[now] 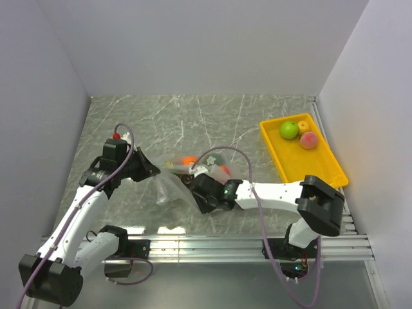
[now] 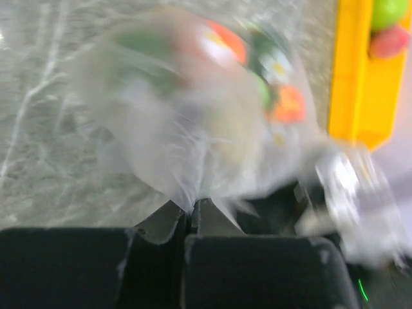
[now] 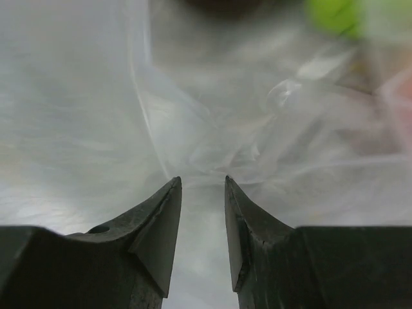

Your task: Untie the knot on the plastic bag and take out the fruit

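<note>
The clear plastic bag (image 1: 168, 188) lies mid-table between both arms, with orange fruit (image 1: 188, 159) showing inside it. My left gripper (image 1: 153, 171) is at the bag's left side. In the left wrist view the left gripper (image 2: 191, 207) is shut on a pinch of the bag (image 2: 187, 129), which holds blurred orange fruit (image 2: 288, 104). My right gripper (image 1: 191, 182) presses into the bag from the right. Its jaws (image 3: 203, 181) stand a little apart, with creased bag film (image 3: 270, 129) at the tips and in the gap. I cannot pick out the knot.
A yellow tray (image 1: 309, 164) stands at the right with a green apple (image 1: 289, 129), a small yellow fruit (image 1: 303, 126) and a pink peach (image 1: 309, 140) in it. The tray (image 2: 351, 77) also shows in the left wrist view. White walls close in three sides.
</note>
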You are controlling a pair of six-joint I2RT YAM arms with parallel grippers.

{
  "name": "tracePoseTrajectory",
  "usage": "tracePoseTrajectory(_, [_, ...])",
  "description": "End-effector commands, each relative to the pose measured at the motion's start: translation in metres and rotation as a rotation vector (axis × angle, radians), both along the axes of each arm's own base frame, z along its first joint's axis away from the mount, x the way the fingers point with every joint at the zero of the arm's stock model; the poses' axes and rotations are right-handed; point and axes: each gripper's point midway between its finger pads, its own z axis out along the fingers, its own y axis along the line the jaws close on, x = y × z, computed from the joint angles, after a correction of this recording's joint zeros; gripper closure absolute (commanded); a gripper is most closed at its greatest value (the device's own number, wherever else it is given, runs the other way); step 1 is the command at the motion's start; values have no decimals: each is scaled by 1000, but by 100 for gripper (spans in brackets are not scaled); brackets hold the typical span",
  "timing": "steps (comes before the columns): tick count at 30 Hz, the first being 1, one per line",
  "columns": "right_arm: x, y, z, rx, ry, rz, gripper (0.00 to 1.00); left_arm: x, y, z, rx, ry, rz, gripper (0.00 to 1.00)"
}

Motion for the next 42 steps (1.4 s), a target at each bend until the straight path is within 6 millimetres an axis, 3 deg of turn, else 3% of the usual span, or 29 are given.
tracePoseTrajectory(1, [-26, 2, 20, 87, 50, 37, 59, 51, 22, 5, -12, -117, 207, 99])
tracePoseTrajectory(2, [-25, 5, 28, 105, 37, 48, 59, 54, 21, 5, -23, -118, 205, 98])
tracePoseTrajectory(4, [-19, 5, 38, 99, 8, 51, 59, 59, 10, 21, -54, -159, 139, 81])
tracePoseTrajectory(5, [-10, 13, 58, 121, -35, 59, 58, 60, 8, 27, -56, -172, 115, 68])
tracePoseTrajectory(6, [-5, 12, 65, 111, -57, 51, 58, 58, 5, 34, -45, -198, 75, 45])
tracePoseTrajectory(7, [7, 19, 83, 140, -89, 35, 57, 54, 4, 52, -44, -231, 48, 35])
tracePoseTrajectory(9, [18, 17, 95, 145, -106, 14, 57, 46, 4, 73, -12, -309, -6, 18])
tracePoseTrajectory(11, [34, 14, 106, 162, -127, -25, 57, 28, 4, 109, -12, -425, -44, 17])
tracePoseTrajectory(14, [43, 12, 110, 190, -120, -35, 57, 1, -4, 152, -21, -588, -124, 25])
tracePoseTrajectory(18, [44, 16, 104, 207, -105, -27, 58, -22, -35, 182, -154, -678, -227, 33])
tracePoseTrajectory(19, [43, 16, 102, 207, -100, -27, 58, -22, -42, 172, -176, -658, -240, 35])
tracePoseTrajectory(20, [43, 16, 100, 208, -94, -34, 58, -26, -55, 178, -217, -684, -279, 35])
tracePoseTrajectory(24, [50, 15, 102, 264, -80, -79, 58, -22, -91, 145, -216, -603, -356, 35])
tracePoseTrajectory(26, [51, 13, 101, 285, -72, -100, 58, -8, -103, 114, -156, -543, -344, 36])
tracePoseTrajectory(29, [54, 7, 96, 290, -65, -131, 58, 20, -104, 82, -73, -473, -249, 43])
tracePoseTrajectory(32, [57, 1, 92, 295, -66, -164, 59, 27, -101, 51, -15, -382, -213, 45])
tracePoseTrajectory(35, [70, -10, 89, 299, -88, -225, 58, 8, -101, 0, 8, -219, -235, 45])
tracePoseTrajectory(37, [82, -18, 87, 297, -104, -273, 58, -15, -92, -52, 54, -71, -254, 44])
tracePoseTrajectory(39, [106, -35, 89, 296, -139, -347, 54, -40, -78, -98, 95, 73, -235, 44])
tracePoseTrajectory(42, [145, -66, 88, 294, -175, -478, 47, -72, -57, -138, 141, 210, -208, 43])
